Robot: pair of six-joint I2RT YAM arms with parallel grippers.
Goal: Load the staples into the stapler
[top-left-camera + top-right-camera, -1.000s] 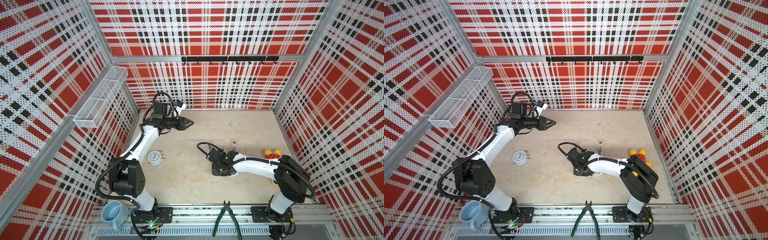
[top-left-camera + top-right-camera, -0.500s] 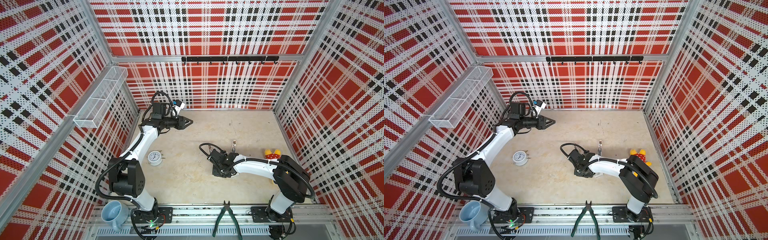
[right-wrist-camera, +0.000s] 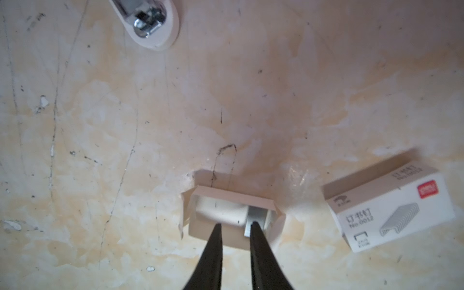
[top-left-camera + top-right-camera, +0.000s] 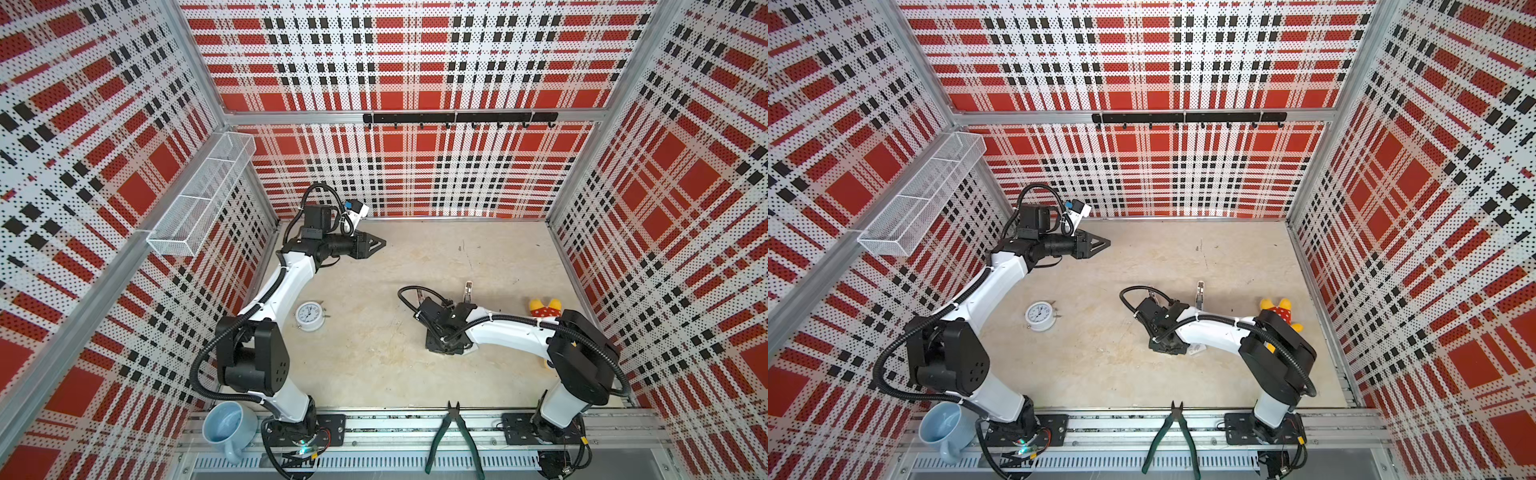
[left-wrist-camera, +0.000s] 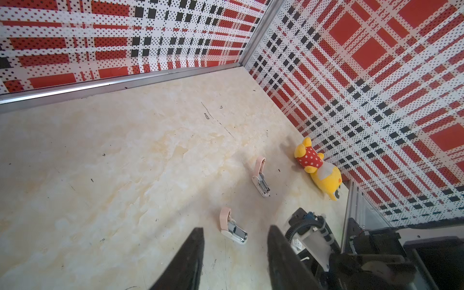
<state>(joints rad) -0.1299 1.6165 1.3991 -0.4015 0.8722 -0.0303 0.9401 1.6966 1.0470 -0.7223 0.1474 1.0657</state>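
Note:
In the right wrist view an open white cardboard tray (image 3: pixel 226 200) lies on the table, with a silvery strip of staples (image 3: pixel 258 216) along one inner side. My right gripper (image 3: pixel 236 226) points down at the tray's near wall, jaws a narrow gap apart. One fingertip (image 3: pixel 254 226) is against the strip and nothing is held. A pink-and-white stapler (image 5: pixel 232 227) lies opened on the table, and a second stapler (image 5: pixel 261 178) lies beyond it. My left gripper (image 5: pixel 235 229) hovers open and empty near the back left (image 4: pixel 382 242). In both top views the right wrist (image 4: pixel 442 328) hides the tray.
The white sleeve with a red mark (image 3: pixel 386 206) lies beside the tray. A small white clock (image 4: pixel 309 316), a yellow plush toy (image 4: pixel 544 307), green-handled pliers (image 4: pixel 455 436) and a blue mug (image 4: pixel 228 428) are around. A wire basket (image 4: pixel 199 203) hangs on the left wall.
The right wrist has shifted very slightly over the tray. The left arm has stayed where it was.

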